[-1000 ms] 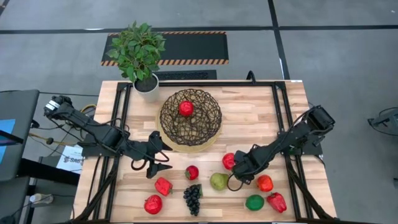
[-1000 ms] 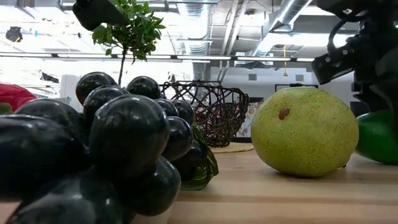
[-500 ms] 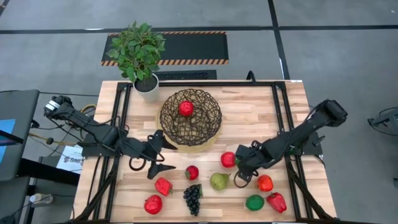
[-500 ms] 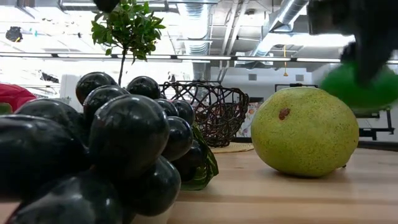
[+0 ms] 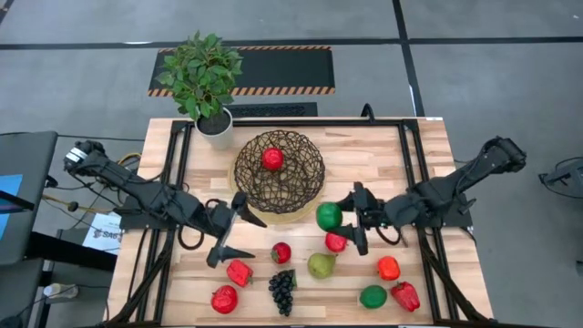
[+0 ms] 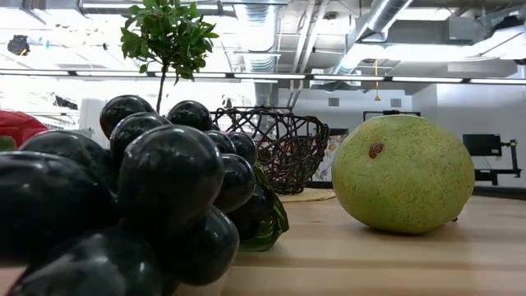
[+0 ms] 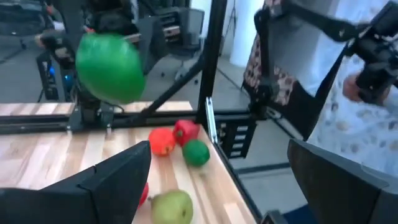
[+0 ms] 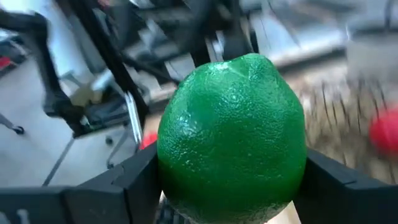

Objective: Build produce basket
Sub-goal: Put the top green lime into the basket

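Gripping a round, pebbled green fruit (image 8: 231,138), right gripper (image 8: 230,186) beside basket (image 5: 280,173).

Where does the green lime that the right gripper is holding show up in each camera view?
High view: green lime held by the right gripper, just right of the basket.
Low view: not in it.
Left wrist view: lime raised, upper left.
Right wrist view: lime fills the centre.
Shared landmark: the pear, also in the low view and left wrist view.
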`<state>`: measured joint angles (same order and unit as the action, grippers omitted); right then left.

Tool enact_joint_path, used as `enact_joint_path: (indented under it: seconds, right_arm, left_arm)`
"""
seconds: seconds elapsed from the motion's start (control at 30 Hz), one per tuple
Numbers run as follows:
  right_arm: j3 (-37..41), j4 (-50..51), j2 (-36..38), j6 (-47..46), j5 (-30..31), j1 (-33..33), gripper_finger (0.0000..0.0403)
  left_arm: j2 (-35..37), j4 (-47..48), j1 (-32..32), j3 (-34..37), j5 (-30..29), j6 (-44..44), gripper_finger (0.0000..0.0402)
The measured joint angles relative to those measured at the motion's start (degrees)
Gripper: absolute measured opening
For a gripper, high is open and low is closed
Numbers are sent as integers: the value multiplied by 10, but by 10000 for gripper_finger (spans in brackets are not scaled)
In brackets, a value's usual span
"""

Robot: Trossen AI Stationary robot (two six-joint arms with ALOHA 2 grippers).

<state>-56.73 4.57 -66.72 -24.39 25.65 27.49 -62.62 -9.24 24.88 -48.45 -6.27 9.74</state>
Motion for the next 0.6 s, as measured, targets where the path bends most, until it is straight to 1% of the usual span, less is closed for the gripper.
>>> enact_joint_path:
  seconds: [0.13,0.27,0.4,0.5,0.6]
  right_arm:
    - [0,-51,-1,103,0,-8,294]
    - [0,-74,-1,152,0,-23,295]
    - [0,-84,-1,172,0,-38,295]
    - [0,-84,-1,174,0,-45,295]
    - [0,-83,-1,174,-2,-52,295]
  left_arm:
    - [-1,-48,-30,0,19,19,363]
    - [-4,-92,-62,0,31,32,363]
    - [-13,-93,-98,0,30,39,363]
    - [-34,-118,-120,0,31,45,363]
    - [-62,-150,-139,0,54,46,363]
